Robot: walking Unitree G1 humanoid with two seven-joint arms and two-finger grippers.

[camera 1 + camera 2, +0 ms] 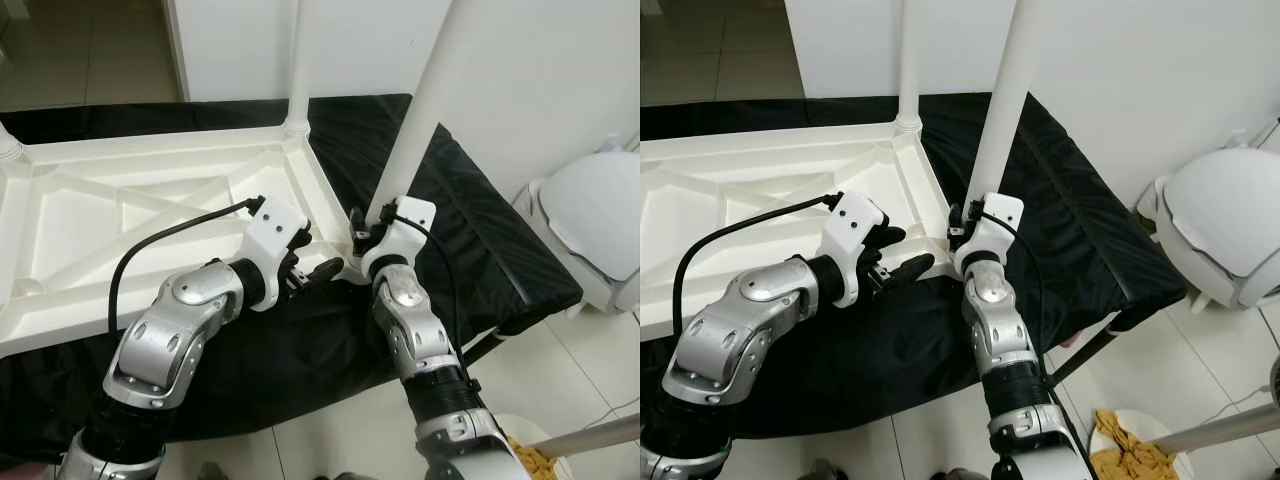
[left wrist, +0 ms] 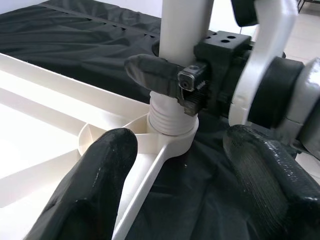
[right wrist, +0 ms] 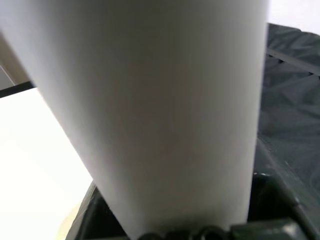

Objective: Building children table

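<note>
Left eye view: a white plastic children's table top lies upside down, ribbed underside up, on a black cloth-covered surface. A white round plastic leg stands upright in the far corner socket. A second white round leg stands in the near right corner, slightly tilted. The right gripper is clamped on this second leg just above its base. The left gripper hovers just beside that corner, its black fingers parted and holding nothing.

Right eye view: same layout; a white domed plastic appliance sits on the floor to the right, and a white round container with a crumpled yellow cloth lies on the tiled floor near the robot's right side.

Left wrist view: the two black fingertips are spread apart, framing the round corner socket where the leg's threaded end sits. One finger of the right gripper presses against the leg.

Right wrist view: the second leg stands close before the camera, with black cloth beside it.
</note>
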